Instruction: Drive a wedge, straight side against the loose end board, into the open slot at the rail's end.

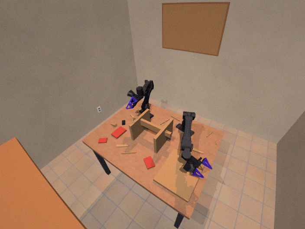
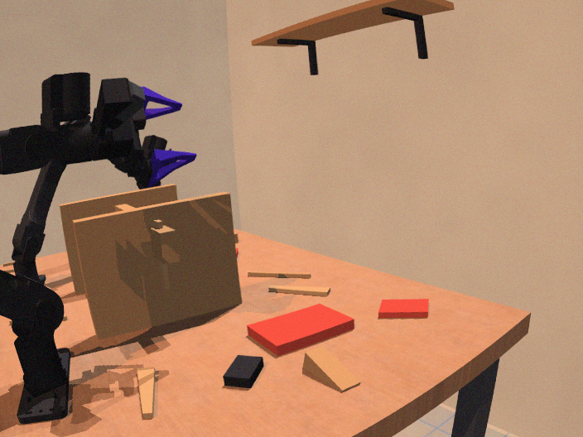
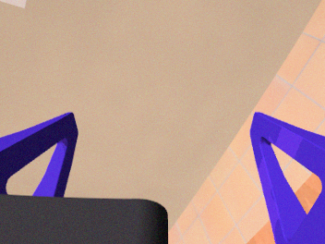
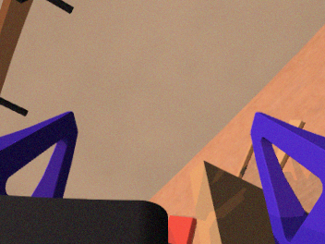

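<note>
Spanning the gap between two upright end boards, the rail (image 1: 152, 125) (image 2: 126, 207) sat raised above the desk (image 1: 137, 160) (image 2: 447, 324). The end board on the right arm's side of the rail (image 1: 139, 124) (image 2: 188, 277) and the end board on the left arm's side (image 1: 161, 138) (image 2: 70, 249) stood on edge. The rail's end showed through each board; whether any wedge sat in either slot, I could not tell.

A slim tapered wedge (image 1: 132, 116) (image 2: 146, 392) lay beyond the rail's right-arm end, near the right arm's base. A steeper wedge (image 1: 113, 125) (image 2: 330, 371) lay farther out from that same end. A small black block (image 1: 123, 122) (image 2: 243, 371) and a large red slab (image 1: 118, 132) (image 2: 301, 328) lay between that steeper wedge and the rail.

The right pincer (image 1: 128, 107) (image 2: 188, 131) (image 4: 163, 121) was spread wide and held nothing, up in the air beyond the rail's right-arm end. The left pincer (image 1: 207, 172) (image 3: 163, 122) was likewise spread and empty, well apart from the rail, past its other end.
</note>
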Action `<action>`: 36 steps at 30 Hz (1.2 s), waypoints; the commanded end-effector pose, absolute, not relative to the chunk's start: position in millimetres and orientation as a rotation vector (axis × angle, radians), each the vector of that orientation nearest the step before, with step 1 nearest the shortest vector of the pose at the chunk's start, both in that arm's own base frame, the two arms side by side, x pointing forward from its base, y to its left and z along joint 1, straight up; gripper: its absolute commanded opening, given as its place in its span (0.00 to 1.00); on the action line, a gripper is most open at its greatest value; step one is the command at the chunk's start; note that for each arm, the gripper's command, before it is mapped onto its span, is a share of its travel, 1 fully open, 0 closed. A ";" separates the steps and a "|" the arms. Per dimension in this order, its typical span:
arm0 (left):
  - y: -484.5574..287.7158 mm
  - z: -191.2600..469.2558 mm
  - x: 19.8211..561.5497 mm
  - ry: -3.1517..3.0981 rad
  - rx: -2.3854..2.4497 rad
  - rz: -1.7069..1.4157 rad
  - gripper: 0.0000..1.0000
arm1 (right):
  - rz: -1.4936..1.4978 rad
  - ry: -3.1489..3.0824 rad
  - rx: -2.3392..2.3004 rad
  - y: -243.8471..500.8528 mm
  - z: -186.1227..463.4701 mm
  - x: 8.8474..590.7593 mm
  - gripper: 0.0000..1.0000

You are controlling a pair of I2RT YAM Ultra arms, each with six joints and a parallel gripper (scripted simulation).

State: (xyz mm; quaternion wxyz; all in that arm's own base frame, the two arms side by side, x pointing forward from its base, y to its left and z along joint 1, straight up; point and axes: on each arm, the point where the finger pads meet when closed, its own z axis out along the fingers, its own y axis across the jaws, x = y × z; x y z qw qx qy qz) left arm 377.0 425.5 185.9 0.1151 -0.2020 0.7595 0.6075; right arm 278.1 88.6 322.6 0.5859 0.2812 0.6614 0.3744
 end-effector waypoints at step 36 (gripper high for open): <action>340.1 249.1 426.8 2.035 -0.467 1.356 1.00 | 0.690 1.516 0.460 76.9 367.5 300.4 1.00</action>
